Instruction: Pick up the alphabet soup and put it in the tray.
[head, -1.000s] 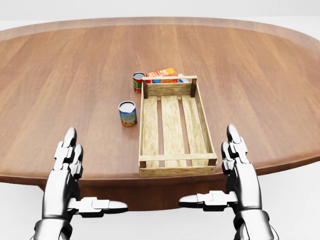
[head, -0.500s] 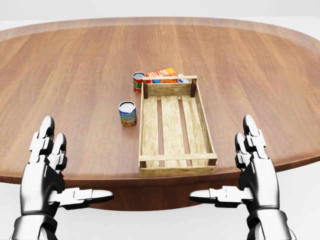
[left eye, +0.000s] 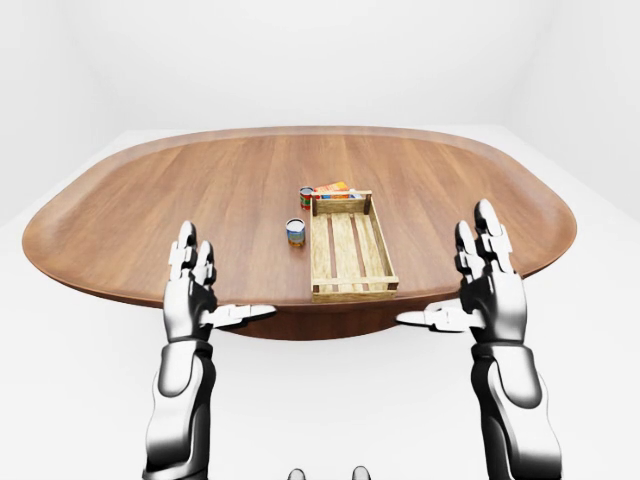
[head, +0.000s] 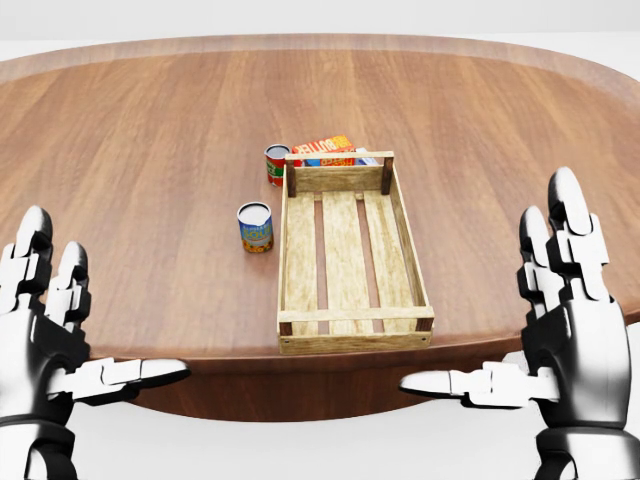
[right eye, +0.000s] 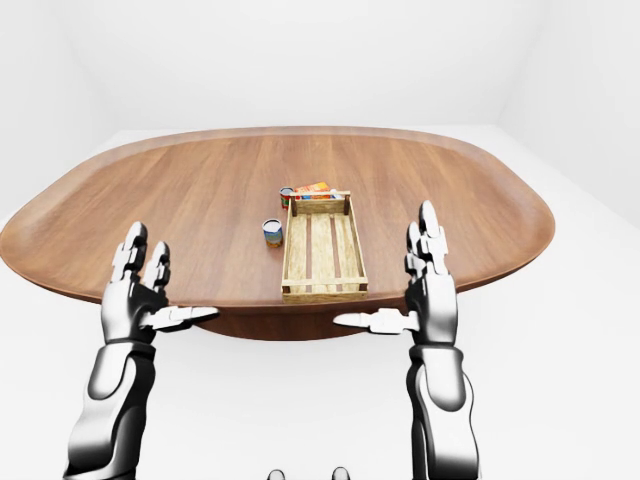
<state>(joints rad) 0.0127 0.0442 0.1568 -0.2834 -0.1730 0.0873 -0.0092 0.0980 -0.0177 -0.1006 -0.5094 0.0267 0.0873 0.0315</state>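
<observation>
A blue-and-yellow can (head: 255, 228) stands upright on the table just left of the wooden slatted tray (head: 355, 342). A red-and-green can (head: 277, 165) stands at the tray's upper left corner. Their labels are too small to read, so I cannot tell which is the alphabet soup. The tray holds nothing. My left hand (head: 95, 320) is open at the lower left, off the table's near edge. At the lower right my right hand (head: 500, 320) is open too, fingers upward and thumb pointing inward. Both hands are well short of the cans.
An orange-and-red box (head: 325, 147) lies flat just beyond the tray's top end. The large oval wooden table (head: 150, 150) spreads widely on all sides, and its near edge runs just above my thumbs. White floor surrounds it.
Both hands have spread apart, the left to the left and the right to the right, and look larger in view. Cans, box and tray have not moved.
</observation>
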